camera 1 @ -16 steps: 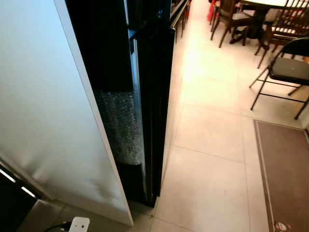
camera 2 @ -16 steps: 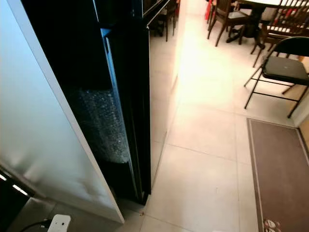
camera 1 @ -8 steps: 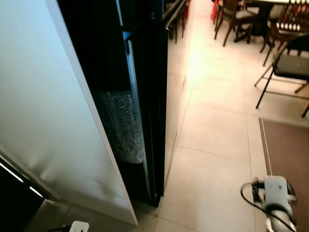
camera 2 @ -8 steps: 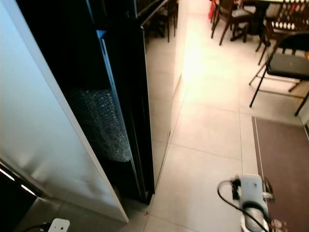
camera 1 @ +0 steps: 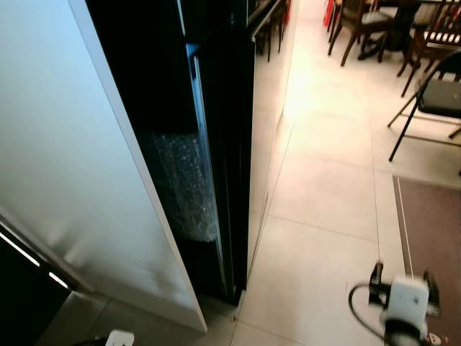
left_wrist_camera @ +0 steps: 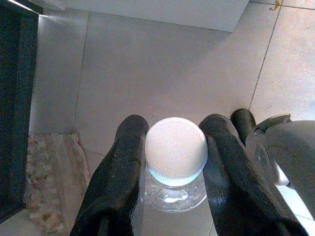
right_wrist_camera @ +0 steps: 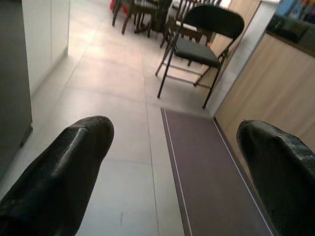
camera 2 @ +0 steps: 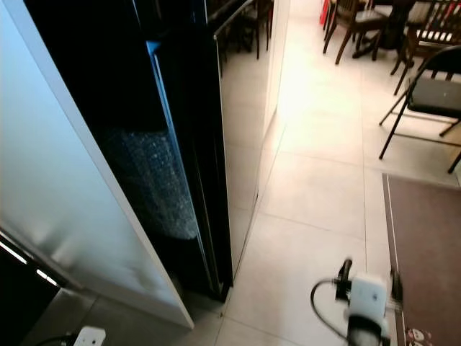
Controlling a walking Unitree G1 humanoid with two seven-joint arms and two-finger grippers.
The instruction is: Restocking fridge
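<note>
The fridge [camera 1: 223,130] stands at the left, tall and black, its edge toward me. A pale door panel [camera 1: 72,158] stands beside it. In the dark gap between them there is a bubble-textured sheet [camera 1: 184,184]. In the left wrist view my left gripper [left_wrist_camera: 174,129] is shut on a clear bottle [left_wrist_camera: 176,152] with a white cap, held low over the floor tiles. My right gripper [camera 2: 369,272] is at the lower right over the tiled floor, pointing away from me. In the right wrist view its fingers [right_wrist_camera: 74,162] stand wide open with nothing between them.
A black folding chair [camera 1: 439,97] and a dining table with wooden chairs [camera 1: 360,21] stand at the far right. A brown mat [camera 1: 432,223] lies along the right side by a wooden counter [right_wrist_camera: 266,98]. A patterned rug [left_wrist_camera: 49,182] lies below the left gripper.
My right arm has risen into view at the lower right, and its fingers now show. The whole picture has shifted slightly, so the camera moved. The fridge is unchanged.
</note>
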